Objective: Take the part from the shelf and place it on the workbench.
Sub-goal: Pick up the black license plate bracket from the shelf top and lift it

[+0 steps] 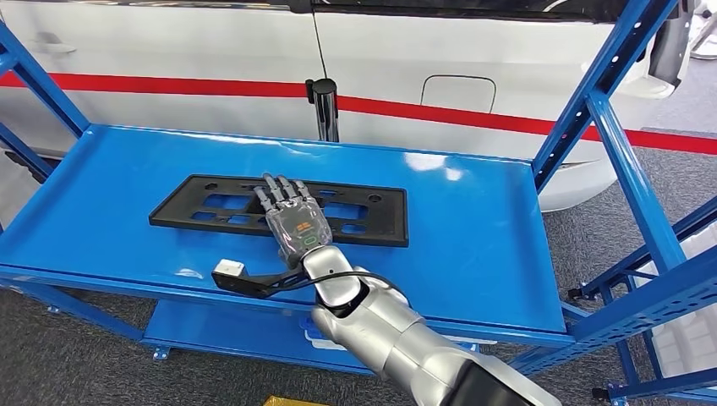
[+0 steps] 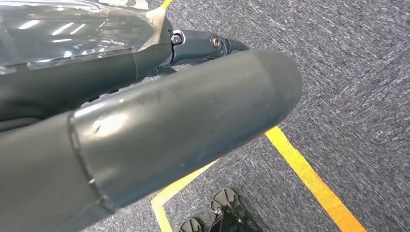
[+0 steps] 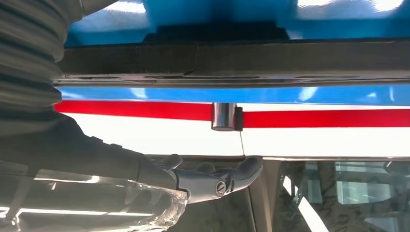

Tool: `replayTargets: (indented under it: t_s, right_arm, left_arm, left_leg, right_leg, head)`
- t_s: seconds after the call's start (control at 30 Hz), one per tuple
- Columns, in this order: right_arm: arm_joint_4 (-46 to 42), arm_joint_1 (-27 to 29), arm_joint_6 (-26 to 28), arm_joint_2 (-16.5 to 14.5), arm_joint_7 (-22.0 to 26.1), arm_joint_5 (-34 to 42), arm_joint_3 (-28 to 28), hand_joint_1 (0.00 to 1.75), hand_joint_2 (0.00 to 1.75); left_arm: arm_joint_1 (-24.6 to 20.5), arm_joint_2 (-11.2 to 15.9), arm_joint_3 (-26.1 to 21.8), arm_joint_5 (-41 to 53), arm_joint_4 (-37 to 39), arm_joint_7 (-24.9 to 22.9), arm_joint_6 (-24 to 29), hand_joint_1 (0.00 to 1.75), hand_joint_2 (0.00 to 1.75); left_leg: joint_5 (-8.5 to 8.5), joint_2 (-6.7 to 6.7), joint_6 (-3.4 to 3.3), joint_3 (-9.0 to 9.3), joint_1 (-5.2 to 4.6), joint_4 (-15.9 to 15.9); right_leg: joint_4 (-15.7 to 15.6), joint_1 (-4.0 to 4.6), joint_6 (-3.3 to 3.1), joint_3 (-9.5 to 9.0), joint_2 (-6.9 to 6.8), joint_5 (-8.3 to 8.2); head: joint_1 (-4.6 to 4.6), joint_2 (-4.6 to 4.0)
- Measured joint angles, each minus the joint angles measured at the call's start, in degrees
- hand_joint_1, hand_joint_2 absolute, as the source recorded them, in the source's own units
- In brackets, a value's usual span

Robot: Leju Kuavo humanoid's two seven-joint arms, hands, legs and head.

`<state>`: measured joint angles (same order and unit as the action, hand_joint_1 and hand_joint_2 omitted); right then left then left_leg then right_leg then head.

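Part (image 1: 355,211): flat black slotted plastic frame | shelf (image 1: 473,245): glossy blue metal | right robot hand (image 1: 292,220): fingers extended, holding nothing

The right hand (image 1: 294,222) lies flat over the black part (image 1: 355,216), so the part's middle section under the palm is hidden. Contact betw. fingers and part cannot be told. In the right wrist view the part (image 3: 232,60) is too close and blurred; its ends are cut off by both pic edges. The left hand (image 2: 145,125) is cut off at the edge, its fingers mostly hidden behind the thumb, so their pose is unclear.
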<state>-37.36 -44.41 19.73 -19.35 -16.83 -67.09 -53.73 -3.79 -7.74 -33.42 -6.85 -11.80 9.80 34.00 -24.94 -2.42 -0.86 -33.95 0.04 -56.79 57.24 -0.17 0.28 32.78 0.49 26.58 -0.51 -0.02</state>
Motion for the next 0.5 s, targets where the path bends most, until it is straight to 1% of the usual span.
replayTargets:
  t_s: [0.33,0.5]
  right_arm:
    - [2.56,-0.84,-0.1,0.01,-1.39,-3.04,2.44,0.0,1.75]
    - [3.67,-0.91,-0.16,0.03,-2.86,-6.65,5.02,0.03,1.75]
  left_arm:
    - [-0.06,0.01,0.0,0.38,-0.02,0.55,-1.02,0.0,0.0]
    - [-0.08,0.03,-0.01,1.05,-0.02,1.01,-1.6,0.0,0.0]
  left_leg:
    - [0.0,0.01,0.0,0.0,0.0,-0.01]
    - [0.0,0.01,0.0,0.01,0.0,-0.01]
  right_leg:
    - [0.0,0.0,0.0,0.0,0.01,0.0]
    - [0.0,0.0,0.0,0.0,0.01,0.0]
  head:
    - [-0.01,0.0]
    - [-0.01,0.0]
